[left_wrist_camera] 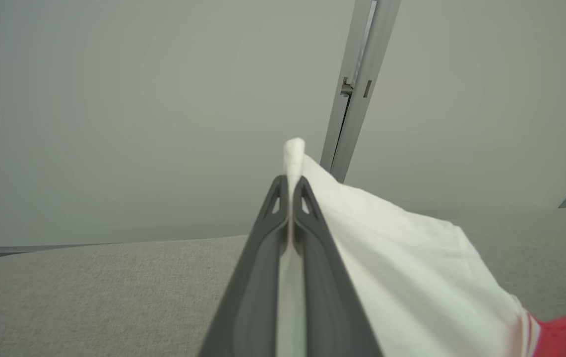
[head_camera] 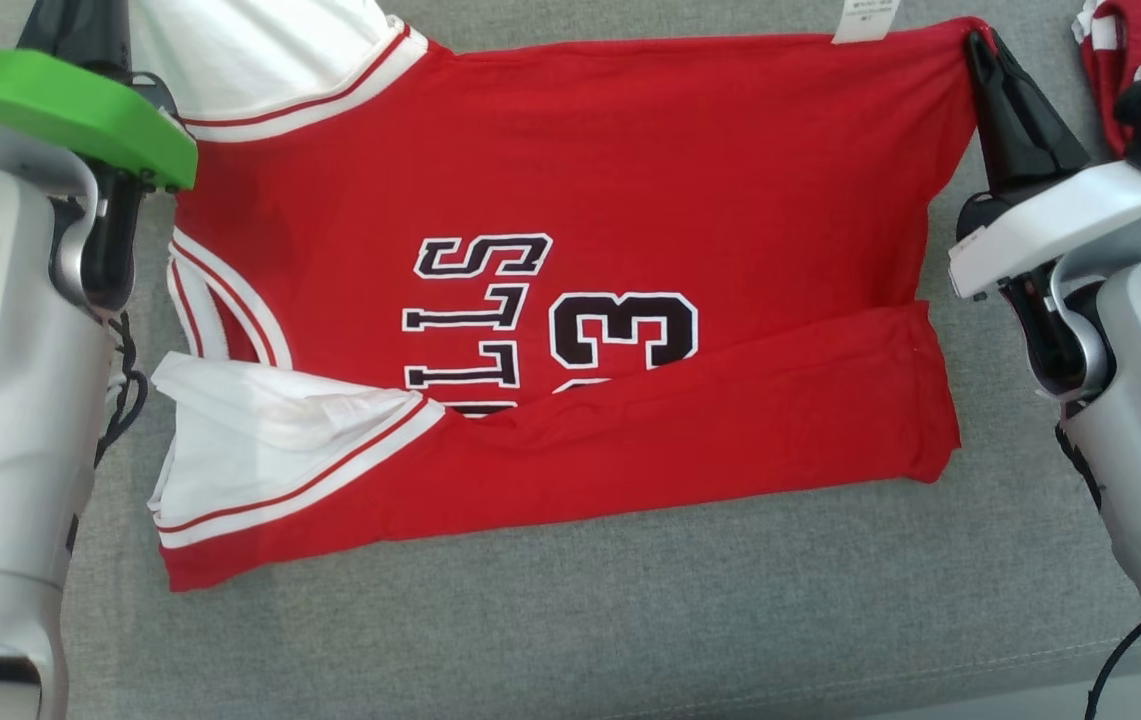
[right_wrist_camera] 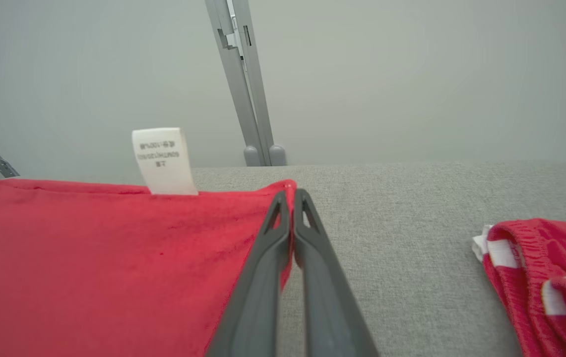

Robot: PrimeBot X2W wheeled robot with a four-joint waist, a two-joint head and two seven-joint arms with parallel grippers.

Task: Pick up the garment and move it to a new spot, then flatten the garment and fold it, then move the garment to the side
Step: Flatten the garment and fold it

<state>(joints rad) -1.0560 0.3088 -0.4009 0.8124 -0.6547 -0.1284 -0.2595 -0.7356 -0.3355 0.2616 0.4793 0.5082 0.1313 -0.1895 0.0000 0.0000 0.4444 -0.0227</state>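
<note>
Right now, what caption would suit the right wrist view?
The right gripper pinches a corner of the red jersey, white label standing up nearby.

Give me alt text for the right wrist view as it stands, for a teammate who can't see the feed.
The right gripper is shut on a corner of the red jersey, which lies spread on the grey padded surface with a white care label standing at its edge. Another red and white garment lies bunched at the view's right.

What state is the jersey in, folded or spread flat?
Partly folded: the jersey has its near edge doubled over the front, hiding part of the lettering.
</note>
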